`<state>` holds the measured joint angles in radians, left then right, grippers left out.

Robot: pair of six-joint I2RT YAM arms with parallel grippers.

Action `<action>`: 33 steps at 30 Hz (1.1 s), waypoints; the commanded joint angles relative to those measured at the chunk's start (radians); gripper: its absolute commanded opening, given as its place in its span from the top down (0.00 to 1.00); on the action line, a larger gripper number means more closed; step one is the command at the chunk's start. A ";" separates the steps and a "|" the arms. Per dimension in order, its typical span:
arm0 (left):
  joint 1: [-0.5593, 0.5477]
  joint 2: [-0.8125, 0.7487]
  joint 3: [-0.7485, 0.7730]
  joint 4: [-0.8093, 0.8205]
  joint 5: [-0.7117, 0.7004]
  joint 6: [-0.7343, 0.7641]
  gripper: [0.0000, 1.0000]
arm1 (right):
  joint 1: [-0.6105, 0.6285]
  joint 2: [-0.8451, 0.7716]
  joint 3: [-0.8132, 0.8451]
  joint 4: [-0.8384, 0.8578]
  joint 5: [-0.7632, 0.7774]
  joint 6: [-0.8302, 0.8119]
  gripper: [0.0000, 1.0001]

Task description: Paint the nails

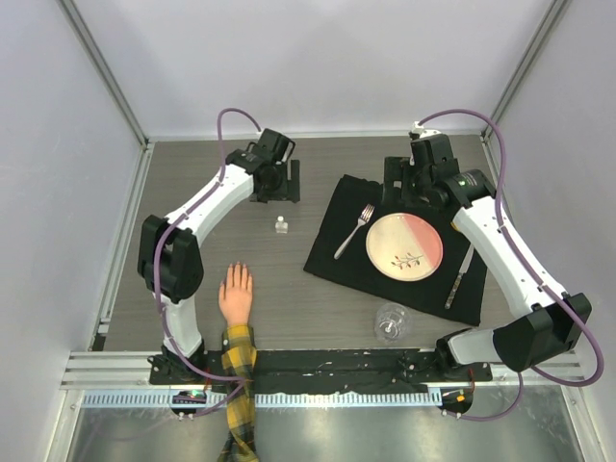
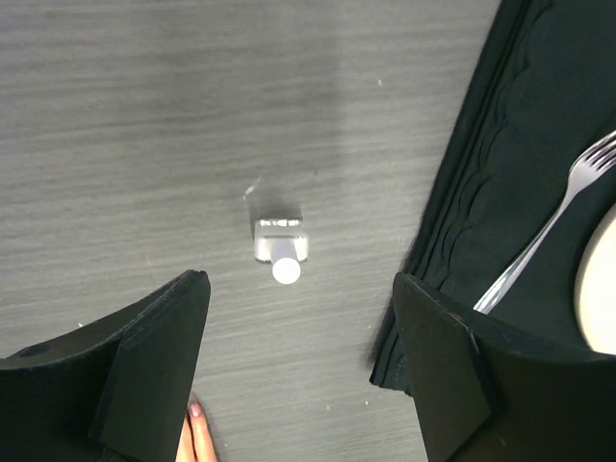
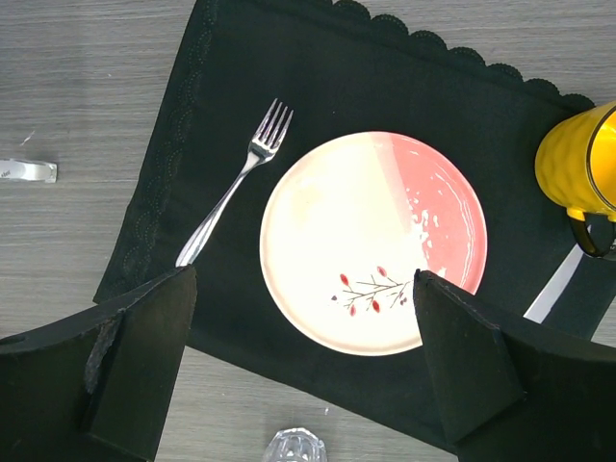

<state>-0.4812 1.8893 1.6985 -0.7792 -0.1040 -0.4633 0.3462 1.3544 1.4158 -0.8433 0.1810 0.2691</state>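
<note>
Left gripper — jaws wide, empty — hangs above the small clear white-capped bottle, evidently staged to grasp it; the tiny pale nails of the peach fake hand rest nearby on the grey tabletop.

Thing: tiny pale pink fingernails on the tips of a peach-skinned fake hand with a yellow-and-black plaid sleeve
Look: one nail at the left wrist view's bottom edge is smooth and pale pink; from above they are too small to tell apart
Pose: facing up, hand flat, palm down, fingers pointing to 12 o'clock
Place: 8 o'clock from the top view's middle, sleeve trailing to 6 o'clock
</note>
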 commanded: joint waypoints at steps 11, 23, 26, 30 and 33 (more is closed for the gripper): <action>-0.071 0.040 -0.026 -0.046 -0.080 0.014 0.34 | 0.004 -0.008 0.022 0.015 -0.020 -0.018 0.02; -0.071 0.094 -0.068 -0.031 -0.095 0.025 0.46 | 0.005 -0.006 0.012 0.027 -0.040 -0.008 0.02; -0.071 0.105 -0.065 -0.019 -0.115 0.038 0.48 | 0.004 -0.008 0.005 0.027 -0.041 -0.008 0.02; -0.071 0.134 -0.045 -0.028 -0.126 0.054 0.51 | 0.005 -0.006 0.000 0.030 -0.044 -0.008 0.02; -0.073 0.148 -0.040 -0.023 -0.132 0.063 0.54 | 0.004 -0.006 0.002 0.030 -0.045 -0.007 0.02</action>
<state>-0.5549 2.0159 1.6318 -0.8127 -0.2054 -0.4286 0.3462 1.3548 1.4155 -0.8433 0.1448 0.2642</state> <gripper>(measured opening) 0.475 0.985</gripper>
